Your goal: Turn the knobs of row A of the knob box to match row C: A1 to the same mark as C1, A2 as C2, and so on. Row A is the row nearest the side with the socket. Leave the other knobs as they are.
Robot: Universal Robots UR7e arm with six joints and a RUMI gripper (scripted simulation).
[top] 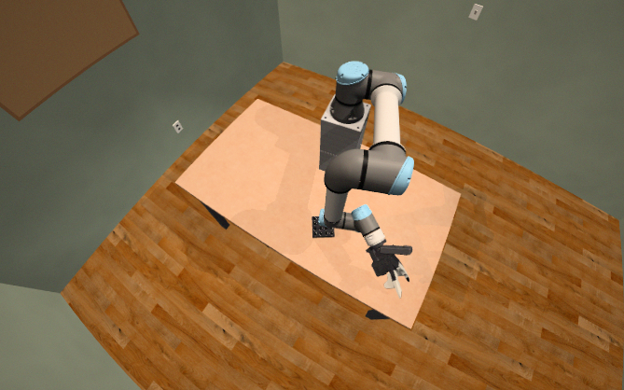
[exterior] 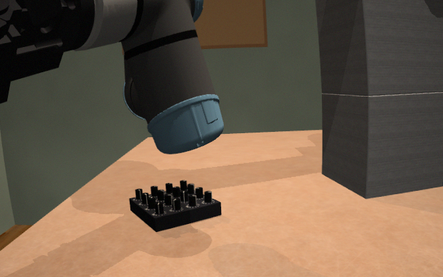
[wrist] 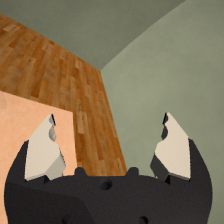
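Open pincer (top: 403, 287) (exterior: 34, 27) (wrist: 109, 114) well apart from the black knob box (top: 323, 234) (exterior: 188, 217).

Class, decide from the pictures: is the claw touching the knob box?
Apart. The top view shows the open claw well to the right of the knob box, tabletop between them.

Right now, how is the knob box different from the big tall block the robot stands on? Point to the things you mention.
The knob box (top: 317, 234) (exterior: 191, 217) is low and flat, while the tall block (top: 336, 140) (exterior: 405, 137) rises high above the table. The knob box has many small knobs sticking up from its top, but the tall block carries the robot's arm. The knob box is black; the tall block looks grey. Both have straight edges and stand on the table.
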